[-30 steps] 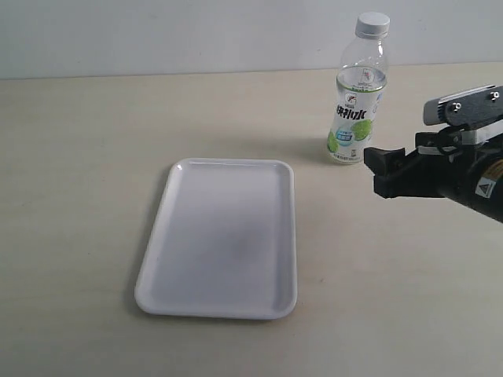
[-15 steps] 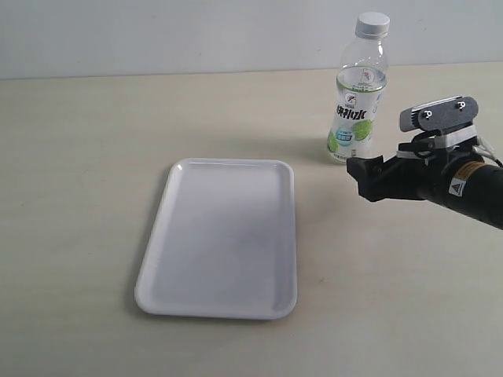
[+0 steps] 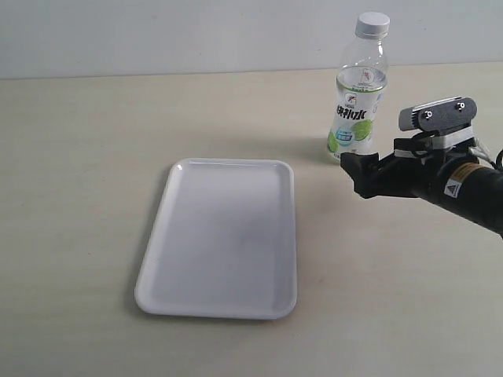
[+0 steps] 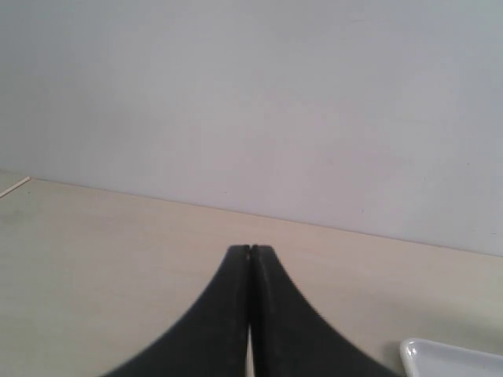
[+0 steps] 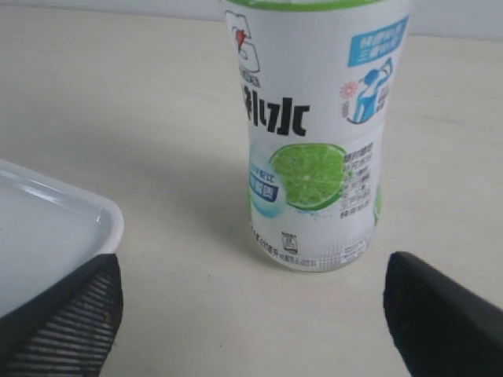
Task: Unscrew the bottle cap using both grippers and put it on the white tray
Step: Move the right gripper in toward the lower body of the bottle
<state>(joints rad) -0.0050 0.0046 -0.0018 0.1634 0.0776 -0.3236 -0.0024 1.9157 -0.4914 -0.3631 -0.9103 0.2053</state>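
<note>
The bottle [image 3: 357, 106] stands upright on the table at the back right, its white bottle cap [image 3: 372, 23] screwed on. My right gripper [image 3: 355, 174] hovers just in front of the bottle's base, open and empty. In the right wrist view the bottle [image 5: 314, 157] fills the middle beyond the gripper [image 5: 251, 306], whose two fingers [image 5: 78, 314] spread wider than the bottle; the cap is out of that view. The white tray [image 3: 228, 165] lies empty to the left of the bottle. My left gripper [image 4: 251, 251] is shut on nothing, well above the table, and does not show in the exterior view.
A pale wall runs along the table's far edge behind the bottle. A corner of the tray [image 4: 448, 357] shows beside the left gripper. The tray's rim [image 5: 47, 220] lies close to one right finger.
My right gripper has moved left towards the bottle's base, most of it in the first half second. Bottle and tray have not moved.
</note>
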